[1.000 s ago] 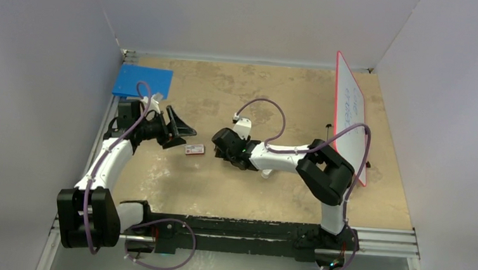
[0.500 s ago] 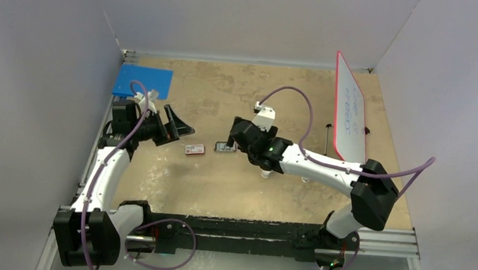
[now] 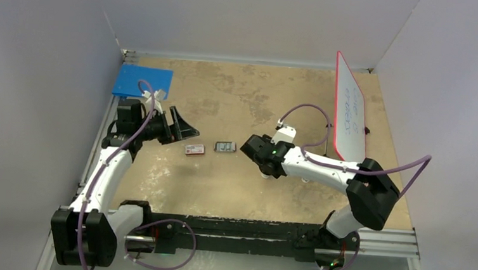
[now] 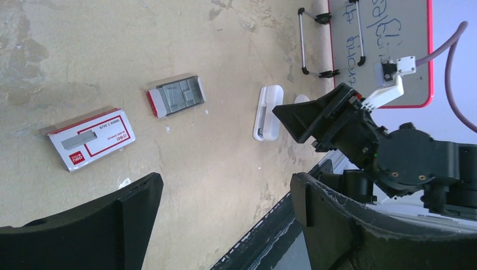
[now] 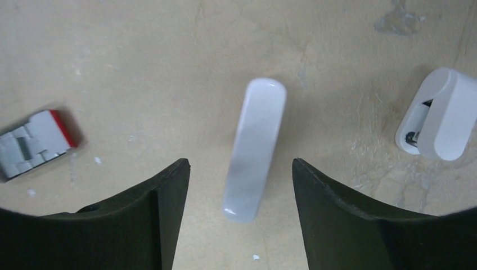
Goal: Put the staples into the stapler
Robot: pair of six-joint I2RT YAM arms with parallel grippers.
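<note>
Right hand (image 5: pixel 239 169): fingers apart, clamped on nothing, either side of the stapler (image 5: pixel 256 129), which seems to lie flat near mid-table. I judge it light, rigid, slick plastic, so I'd take it across the narrow sides at mid-length.

Left hand (image 4: pixel 225 185): wide apart, holding nothing.

Staples (image 4: pixel 179 94) sit in their open tray (image 4: pixel 152 104), mid-table. Probably brittle, so pinch the long edges.

Table (image 3: pixel 232 192) tan, mottled, flat. Short white piece (image 5: pixel 441 112) lies near the stapler, and I see room on the other sides.

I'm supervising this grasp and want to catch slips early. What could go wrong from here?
The stapler lies tilted between the right arm's open jaws, untouched; closing could twist or push it instead of gripping it. The short white piece lies nearby and might get knocked. The staples sit exposed in their tray; a bump could scatter them.
</note>
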